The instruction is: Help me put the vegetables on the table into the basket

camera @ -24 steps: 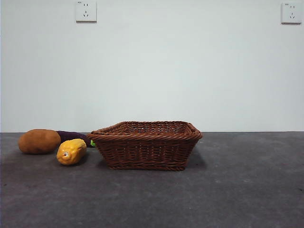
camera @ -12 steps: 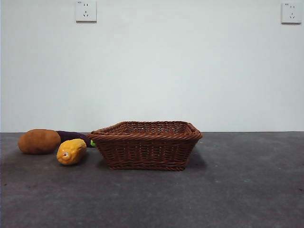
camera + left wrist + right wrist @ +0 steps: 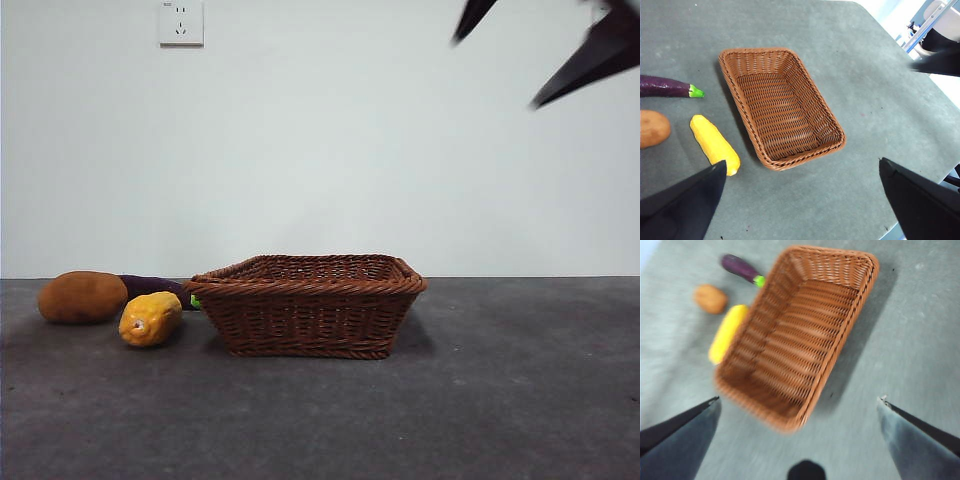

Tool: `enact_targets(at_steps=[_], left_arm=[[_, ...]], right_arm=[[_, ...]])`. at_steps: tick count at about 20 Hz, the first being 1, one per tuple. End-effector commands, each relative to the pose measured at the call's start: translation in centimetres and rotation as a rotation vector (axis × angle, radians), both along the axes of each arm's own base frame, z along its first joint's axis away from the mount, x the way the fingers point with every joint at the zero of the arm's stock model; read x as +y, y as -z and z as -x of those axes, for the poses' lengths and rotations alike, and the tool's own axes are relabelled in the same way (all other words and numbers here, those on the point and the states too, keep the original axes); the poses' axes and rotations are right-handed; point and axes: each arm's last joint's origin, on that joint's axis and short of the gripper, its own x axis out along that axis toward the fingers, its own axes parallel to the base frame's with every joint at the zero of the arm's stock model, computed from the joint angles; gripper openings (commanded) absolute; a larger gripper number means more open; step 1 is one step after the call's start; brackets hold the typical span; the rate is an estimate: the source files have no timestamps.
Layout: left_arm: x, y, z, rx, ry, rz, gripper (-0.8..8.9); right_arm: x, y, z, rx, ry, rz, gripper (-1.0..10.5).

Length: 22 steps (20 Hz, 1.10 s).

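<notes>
The brown wicker basket (image 3: 310, 285) (image 3: 780, 100) (image 3: 800, 330) stands empty on the dark grey table (image 3: 500, 400). To its left lie the vegetables: the orange-brown potato (image 3: 82, 297) (image 3: 652, 129) (image 3: 711, 298), the yellow corn cob (image 3: 151, 318) (image 3: 714, 144) (image 3: 728, 332), and behind them the purple eggplant (image 3: 152, 287) (image 3: 665, 86) (image 3: 740, 268), its green tip toward the basket. My right gripper (image 3: 497, 72) (image 3: 798, 399) is open, high above the table, right of the basket. My left gripper (image 3: 802, 161) hangs open, high over the table, short of the basket.
A white wall with a socket (image 3: 181, 22) closes the back of the table. In the left wrist view a dark part of the other arm (image 3: 940, 62) shows at the right, in front of the table's edge. Bare table lies right of the basket.
Two black jaw tips of the right gripper have come into the front view at the top right. The right wrist view is blurred by motion. Basket and vegetables have not moved.
</notes>
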Motion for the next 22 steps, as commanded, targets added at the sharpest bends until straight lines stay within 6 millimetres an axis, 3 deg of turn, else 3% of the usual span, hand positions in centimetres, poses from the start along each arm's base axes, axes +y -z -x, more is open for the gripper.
enact_targets(at_steps=[1,6,11,14,17,22], left_arm=[[0.0,-0.1,-0.1,-0.011,0.006,0.000,6.60],[0.0,-0.1,-0.1,-0.010,0.001,-0.004,6.60],[0.0,0.0,-0.2,-0.004,0.000,-0.004,6.60],[0.0,0.0,-0.4,0.002,0.000,-0.005,6.60],[0.0,0.3,-1.0,0.020,-0.030,-0.028,6.60],[0.0,0.8,-2.1,0.057,-0.049,-0.045,6.60]], right_arm=[[2.2,2.6,-4.1,0.084,0.002,0.035,6.0],[6.2,8.4,-10.1,0.206,-0.010,0.124,6.0],[8.0,13.2,-12.2,0.273,0.007,0.162,5.5],[8.2,14.4,-12.7,0.284,0.013,0.161,4.2],[8.3,14.9,-13.0,0.280,0.021,0.173,1.7],[8.3,15.9,-13.2,0.296,0.021,0.179,1.1]])
